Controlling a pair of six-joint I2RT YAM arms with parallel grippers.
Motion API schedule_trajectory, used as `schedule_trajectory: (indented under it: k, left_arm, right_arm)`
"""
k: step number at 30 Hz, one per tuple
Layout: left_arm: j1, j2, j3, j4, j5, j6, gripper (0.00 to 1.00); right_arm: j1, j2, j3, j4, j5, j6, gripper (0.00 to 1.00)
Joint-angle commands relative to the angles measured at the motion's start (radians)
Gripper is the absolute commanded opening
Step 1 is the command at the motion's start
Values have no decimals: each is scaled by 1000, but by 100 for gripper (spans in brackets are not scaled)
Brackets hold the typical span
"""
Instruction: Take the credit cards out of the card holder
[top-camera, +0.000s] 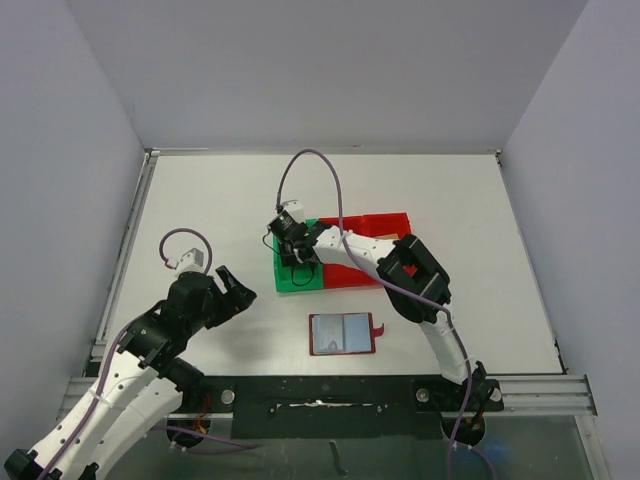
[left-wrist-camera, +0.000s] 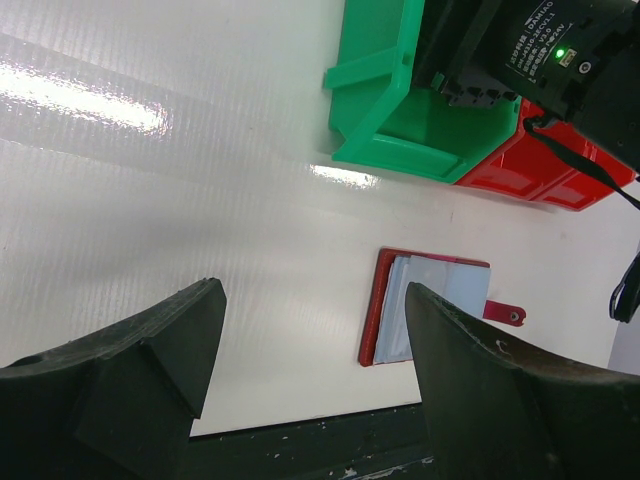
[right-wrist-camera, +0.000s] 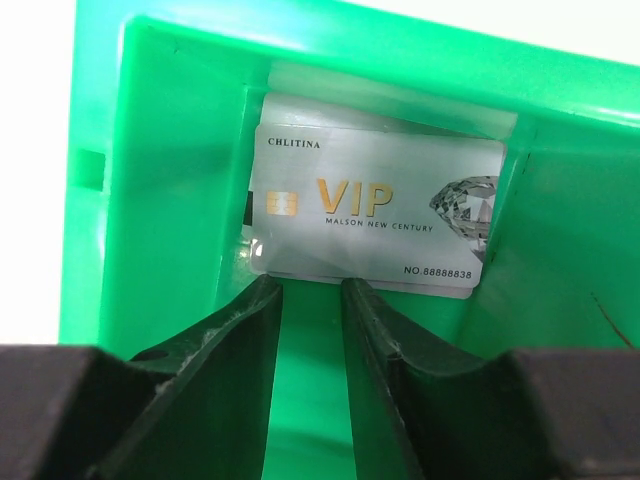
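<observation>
Cards (right-wrist-camera: 375, 210) lay in a small stack on the floor of the green bin (right-wrist-camera: 170, 200). The top one was silver-grey, with a gold chip and "VIP" printed across it. Paler edges and a dark sliver showed from underneath it. The right pincer (right-wrist-camera: 310, 290) hung inside that bin just short of the stack. Its fingers (right-wrist-camera: 245, 350) were drawn close together but parted by a narrow gap through which green plastic showed, and they pinched nothing. The near edge of the top card lay just beyond the fingertips. Whether it touched them could not be told.

The card holder (top-camera: 342, 334) lay spread open and flat on the white bench (top-camera: 200, 200), near the front edge and between the two arm bases. Its pale blue-grey pockets faced up and its small red tab (top-camera: 378, 325) stuck out on the right. It sat on the near side of the bins, apart from the right pincer. Whether its pockets held any card could not be made out.

The left pincer (left-wrist-camera: 315, 295) hovered over bare bench to the left of the holder, widely spread and gripping nothing. In its wrist view the holder lay ahead, beside the right-hand finger. Red bins (top-camera: 375, 265) stood against the green bin's right side.
</observation>
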Motion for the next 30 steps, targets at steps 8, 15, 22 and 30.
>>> schedule_trajectory:
  k: [8,15,22,30]
  left_arm:
    - [2,-12,38,27,-10,0,73]
    - [2,-8,36,31,-9,-1,73]
    - [2,-6,32,32,-3,-1,73]
    - [2,-6,32,35,1,-1,73]
  right_arm:
    - [4,17,-31,75,64,60,39]
    - [4,24,-97,137,95,118,49]
    - [13,23,-160,197,118,85,51]
    - [12,10,-176,227,80,47,56]
